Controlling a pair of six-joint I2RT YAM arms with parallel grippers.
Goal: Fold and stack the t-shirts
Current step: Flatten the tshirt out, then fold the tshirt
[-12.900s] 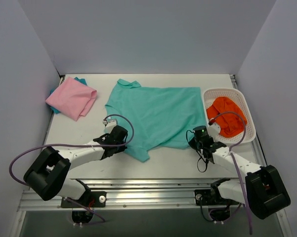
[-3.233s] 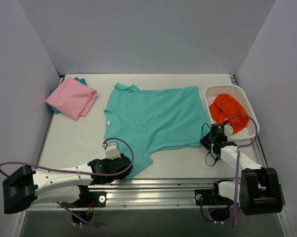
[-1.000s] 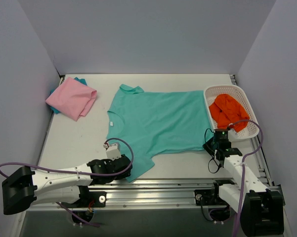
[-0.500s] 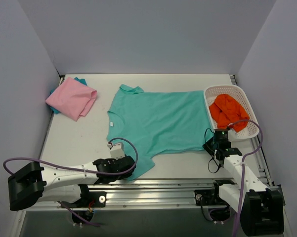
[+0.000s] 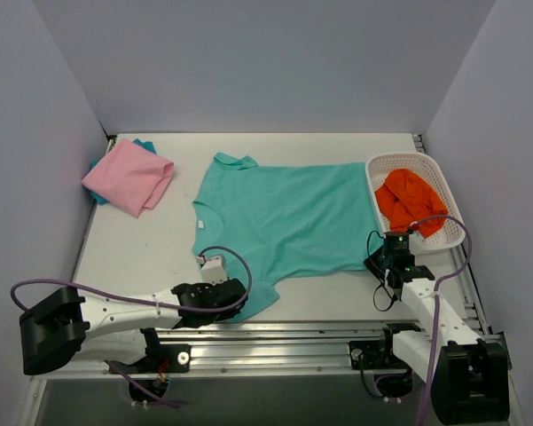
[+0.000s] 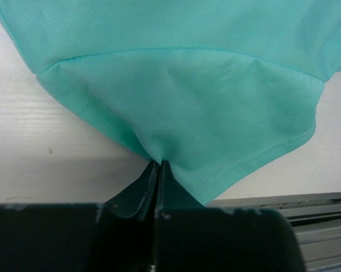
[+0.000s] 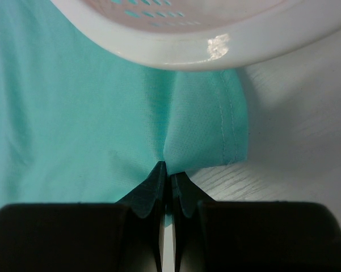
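Observation:
A large mint-teal t-shirt [image 5: 284,217] lies spread flat across the middle of the table. My left gripper [image 5: 233,291] is shut on its near-left sleeve; the left wrist view shows the cloth [image 6: 181,96] pinched at my fingertips [image 6: 159,164]. My right gripper [image 5: 380,259] is shut on the shirt's near-right hem corner, beside the basket; the right wrist view shows the teal cloth [image 7: 96,102] drawn into my closed tips [image 7: 168,169]. A pink t-shirt [image 5: 129,176] lies folded at the far left, on top of a bit of teal cloth.
A white plastic lattice basket [image 5: 446,191] stands at the right with an orange garment [image 5: 406,200] in it; its rim [image 7: 176,48] hangs just beyond my right gripper. The table's metal front rail [image 5: 284,333] runs close below both grippers. Walls enclose three sides.
Over the last second the left gripper has slid a little to the right along the near edge with the sleeve. The right arm and the shirt's body have stayed put.

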